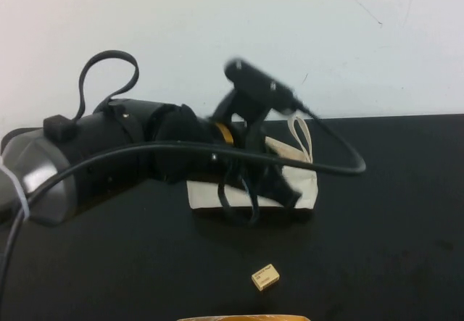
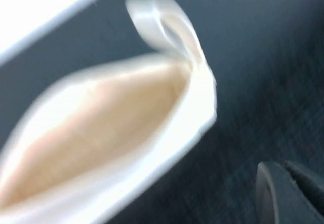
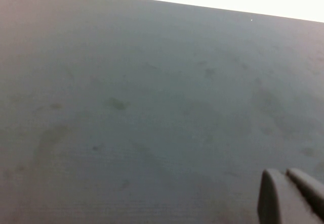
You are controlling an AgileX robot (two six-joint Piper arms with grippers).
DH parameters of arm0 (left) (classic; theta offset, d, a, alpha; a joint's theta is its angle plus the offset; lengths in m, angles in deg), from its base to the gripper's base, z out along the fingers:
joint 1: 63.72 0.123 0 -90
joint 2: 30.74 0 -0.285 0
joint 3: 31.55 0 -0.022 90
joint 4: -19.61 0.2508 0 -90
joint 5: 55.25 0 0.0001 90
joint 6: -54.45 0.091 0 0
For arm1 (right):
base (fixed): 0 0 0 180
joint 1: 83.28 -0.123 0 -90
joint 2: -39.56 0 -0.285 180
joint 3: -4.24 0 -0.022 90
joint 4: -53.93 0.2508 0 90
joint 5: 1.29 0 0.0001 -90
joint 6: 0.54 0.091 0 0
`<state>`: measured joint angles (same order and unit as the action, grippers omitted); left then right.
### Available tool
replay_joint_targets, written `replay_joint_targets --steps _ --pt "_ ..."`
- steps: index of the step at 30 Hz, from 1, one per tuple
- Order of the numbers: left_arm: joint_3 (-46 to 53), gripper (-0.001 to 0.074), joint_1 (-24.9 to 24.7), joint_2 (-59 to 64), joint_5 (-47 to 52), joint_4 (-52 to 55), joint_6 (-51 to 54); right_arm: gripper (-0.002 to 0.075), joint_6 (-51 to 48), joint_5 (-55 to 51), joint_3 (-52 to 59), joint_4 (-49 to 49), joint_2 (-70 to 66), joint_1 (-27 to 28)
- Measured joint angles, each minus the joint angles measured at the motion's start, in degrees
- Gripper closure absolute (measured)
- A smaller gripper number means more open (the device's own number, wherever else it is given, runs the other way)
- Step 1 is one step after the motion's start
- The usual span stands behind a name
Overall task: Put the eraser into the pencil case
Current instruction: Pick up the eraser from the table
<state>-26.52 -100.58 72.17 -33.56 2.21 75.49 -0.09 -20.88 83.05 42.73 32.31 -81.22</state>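
Observation:
The pencil case is a cream pouch lying on the black table, with its wrist loop at the far right end. My left arm reaches across it, and my left gripper hangs over its front side. In the left wrist view the pencil case gapes open, showing its beige lining; my left gripper is shut and empty beside it. The eraser, a tiny cream block, lies alone on the table in front of the case. My right gripper is shut and empty above bare table, outside the high view.
The black table ends at a white wall at the back. A black cable loops from my left arm over the case. A tan edge shows at the bottom of the high view.

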Motion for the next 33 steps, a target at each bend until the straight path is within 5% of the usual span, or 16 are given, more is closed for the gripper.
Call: replay_joint_targets --steps 9,15,18,33 --pt "0.0 0.069 0.0 5.7 13.7 -0.2 0.1 0.0727 0.0 0.0 0.0 0.0 0.0 0.0" --pt "0.0 0.0393 0.0 11.9 16.9 -2.1 0.1 0.0727 0.0 0.0 0.0 0.0 0.0 0.0" --pt "0.0 0.0307 0.0 14.0 17.0 -3.3 0.1 0.0727 0.0 0.0 0.0 0.0 0.0 0.0" --pt "-0.3 0.027 0.0 18.7 12.7 -4.6 4.0 0.0727 0.0 0.0 0.0 0.0 0.0 0.0"
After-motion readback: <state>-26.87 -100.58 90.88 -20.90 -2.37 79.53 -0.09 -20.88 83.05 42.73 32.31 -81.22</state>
